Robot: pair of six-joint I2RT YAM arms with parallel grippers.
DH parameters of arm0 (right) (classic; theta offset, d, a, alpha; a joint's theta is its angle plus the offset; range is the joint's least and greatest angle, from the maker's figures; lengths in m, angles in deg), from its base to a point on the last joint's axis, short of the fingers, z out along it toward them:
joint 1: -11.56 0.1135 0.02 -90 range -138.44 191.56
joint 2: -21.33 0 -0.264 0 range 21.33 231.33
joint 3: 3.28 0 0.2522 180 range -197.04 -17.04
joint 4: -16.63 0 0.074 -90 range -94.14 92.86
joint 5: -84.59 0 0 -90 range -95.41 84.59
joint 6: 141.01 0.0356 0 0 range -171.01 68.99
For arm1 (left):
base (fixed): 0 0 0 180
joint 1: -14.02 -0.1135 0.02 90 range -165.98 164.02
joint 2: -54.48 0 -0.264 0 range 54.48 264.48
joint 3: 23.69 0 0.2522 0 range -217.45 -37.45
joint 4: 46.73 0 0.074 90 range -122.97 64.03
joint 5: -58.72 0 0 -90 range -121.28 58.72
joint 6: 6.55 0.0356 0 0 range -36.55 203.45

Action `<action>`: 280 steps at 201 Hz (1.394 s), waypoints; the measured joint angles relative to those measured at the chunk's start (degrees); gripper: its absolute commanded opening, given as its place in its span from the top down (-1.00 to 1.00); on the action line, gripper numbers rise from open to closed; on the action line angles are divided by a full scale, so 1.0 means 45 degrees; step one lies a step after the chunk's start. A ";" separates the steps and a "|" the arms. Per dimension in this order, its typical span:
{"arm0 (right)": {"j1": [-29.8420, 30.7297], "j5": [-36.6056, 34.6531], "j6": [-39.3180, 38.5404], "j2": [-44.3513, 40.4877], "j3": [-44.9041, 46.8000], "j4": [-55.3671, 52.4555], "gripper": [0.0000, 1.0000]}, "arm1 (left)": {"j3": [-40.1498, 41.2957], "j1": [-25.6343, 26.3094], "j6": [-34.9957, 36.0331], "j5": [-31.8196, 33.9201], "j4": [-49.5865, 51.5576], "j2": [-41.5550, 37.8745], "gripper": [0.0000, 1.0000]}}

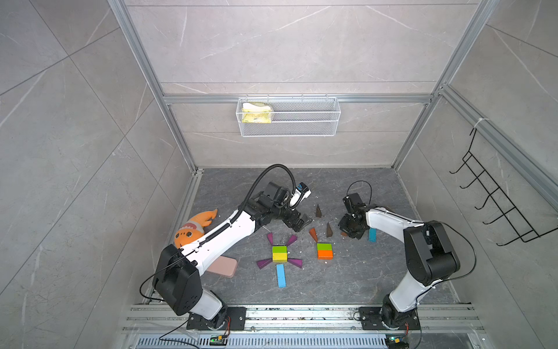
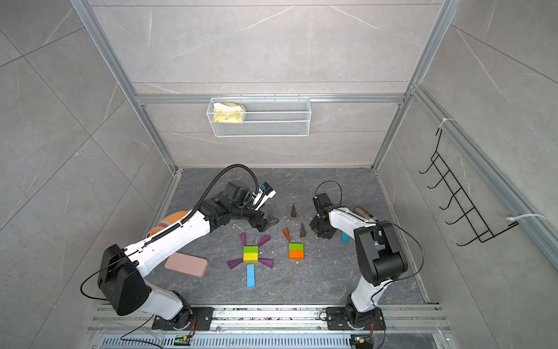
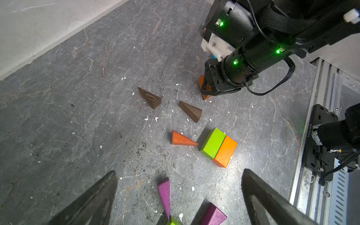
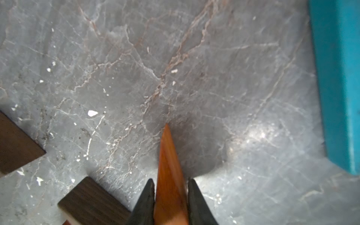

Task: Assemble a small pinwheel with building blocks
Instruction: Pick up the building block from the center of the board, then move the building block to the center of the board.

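The surface (image 3: 78,97) is dark grey stone, veined, matt, speckled with white chips. The green brick (image 3: 212,143) carries smooth satin paint. The brown wedges (image 3: 151,97) beside the green brick are dark wood, grain visible, matt. The orange wedge (image 4: 169,175) is stained wood with slight sheen.

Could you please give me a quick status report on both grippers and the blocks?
Left gripper open, empty. Right gripper shut on orange triangular wooden wedge. Dark brown wedge close beside it.

Two top views high overhead, looking down, wrist views close, sharing orange wedge (image 4: 169,175)
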State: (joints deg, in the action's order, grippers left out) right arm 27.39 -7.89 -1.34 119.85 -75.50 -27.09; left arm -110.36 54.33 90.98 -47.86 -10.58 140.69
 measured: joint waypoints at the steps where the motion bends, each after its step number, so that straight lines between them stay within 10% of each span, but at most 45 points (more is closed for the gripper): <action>1: 0.0000 -0.0010 -0.0024 -0.0005 0.0000 0.0000 0.74 | 0.0000 0.0000 0.0000 0.0000 0.0000 0.0005 -1.00; 280: 0.0194 0.1302 -2.4650 -0.2856 0.1020 0.0335 0.90 | -0.0491 -0.1467 -0.0894 0.0889 0.0748 -0.0792 -1.00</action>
State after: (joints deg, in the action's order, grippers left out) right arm 28.27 -2.03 -112.26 107.00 -70.91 -25.58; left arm -112.57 47.73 86.95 -43.86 -7.22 137.13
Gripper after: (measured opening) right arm 0.261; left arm 0.999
